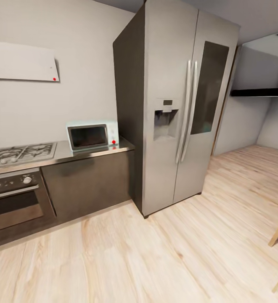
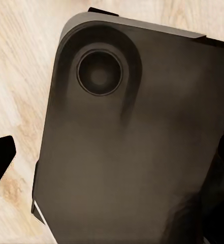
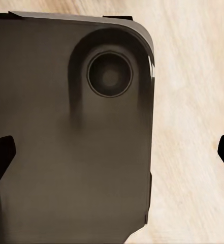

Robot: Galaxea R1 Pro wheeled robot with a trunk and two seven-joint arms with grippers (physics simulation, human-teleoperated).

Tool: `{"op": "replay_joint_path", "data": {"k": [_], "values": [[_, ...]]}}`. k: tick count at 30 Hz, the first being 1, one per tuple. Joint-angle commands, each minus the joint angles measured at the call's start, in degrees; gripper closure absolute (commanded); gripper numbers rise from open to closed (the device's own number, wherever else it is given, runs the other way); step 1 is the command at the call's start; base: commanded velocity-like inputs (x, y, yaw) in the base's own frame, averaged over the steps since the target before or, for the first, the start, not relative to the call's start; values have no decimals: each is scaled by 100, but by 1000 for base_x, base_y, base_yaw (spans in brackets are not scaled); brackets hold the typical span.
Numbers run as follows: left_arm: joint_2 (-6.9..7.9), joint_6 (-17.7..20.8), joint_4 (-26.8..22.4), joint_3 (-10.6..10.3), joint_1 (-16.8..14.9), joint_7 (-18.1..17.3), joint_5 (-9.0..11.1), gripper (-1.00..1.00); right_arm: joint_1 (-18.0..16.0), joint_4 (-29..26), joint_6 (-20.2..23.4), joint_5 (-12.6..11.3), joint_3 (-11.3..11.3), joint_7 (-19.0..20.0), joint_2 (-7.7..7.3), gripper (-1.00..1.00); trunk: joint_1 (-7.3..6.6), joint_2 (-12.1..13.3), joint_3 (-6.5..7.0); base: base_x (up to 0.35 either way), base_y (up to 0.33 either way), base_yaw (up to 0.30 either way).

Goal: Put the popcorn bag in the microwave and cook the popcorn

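I log a home kitchen: gas hob [image 1: 21, 153], built-in oven [image 1: 14, 202], mint microwave [image 1: 93, 135] on grey countertop [image 1: 92, 152], steel double-door fridge [image 1: 176, 105], wall hood [image 1: 21, 63], pale wood floor [image 1: 164, 252].

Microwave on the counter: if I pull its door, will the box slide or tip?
The microwave looks small and probably light, so a hard tug might drag it. It sits on a glossy countertop, which likely offers little grip. Its wide, low box shape suggests sliding rather than tipping; the fridge beside it leaves little room that way.
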Motion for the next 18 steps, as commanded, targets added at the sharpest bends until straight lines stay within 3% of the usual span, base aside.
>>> {"op": "replay_joint_path", "data": {"k": [1,18], "values": [[-2,-6,-9,10,3,3,30,-100,0,2,-26,1,4,-8,0,-100,4,-2,-3,324,0,0],[-2,-6,-9,7,3,3,30,-100,0,2,-39,-4,4,1,1,-100,4,-2,-3,324,0,0]]}}
